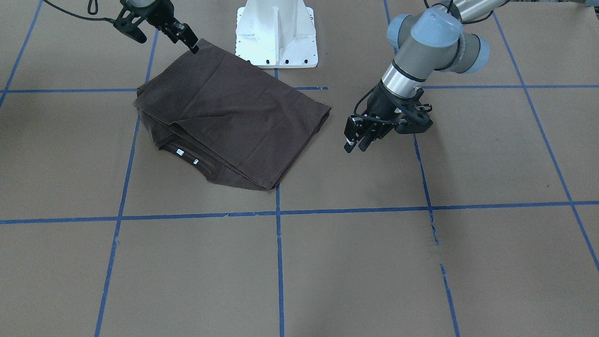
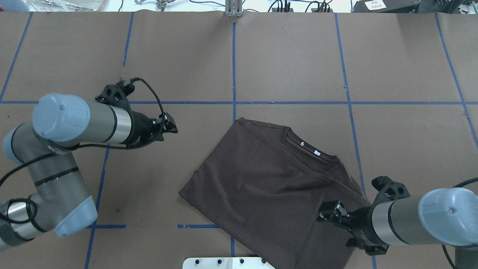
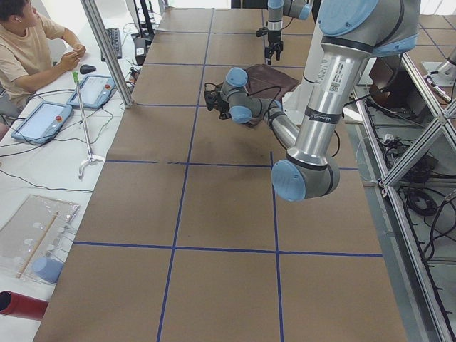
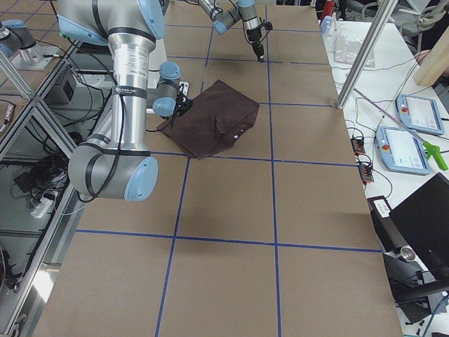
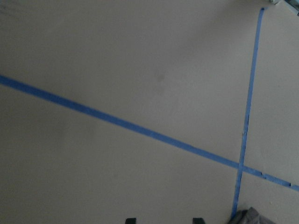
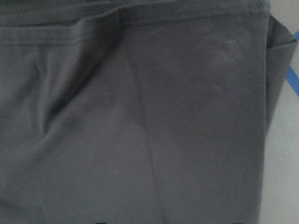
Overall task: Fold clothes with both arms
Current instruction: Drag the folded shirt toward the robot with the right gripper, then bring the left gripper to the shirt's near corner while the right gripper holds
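The dark brown T-shirt (image 1: 229, 112) lies folded on the table, its collar and white neck labels (image 1: 180, 151) showing at one edge; it also shows in the overhead view (image 2: 269, 186). My right gripper (image 1: 167, 43) is open, jaws spread wide, with its fingertips in the air above the shirt's corner nearest the base. In the overhead view the right gripper (image 2: 335, 231) hangs over that corner. The right wrist view is filled with shirt cloth (image 6: 140, 116). My left gripper (image 1: 356, 145) is open and empty, beside the shirt and apart from it, low over bare table (image 2: 170, 131).
The white pedestal base (image 1: 276, 35) stands just behind the shirt. Blue tape lines (image 1: 278, 213) cross the brown table. An operator (image 3: 28, 43) sits with tablets beyond the far table edge, and a metal post (image 3: 107, 50) stands there.
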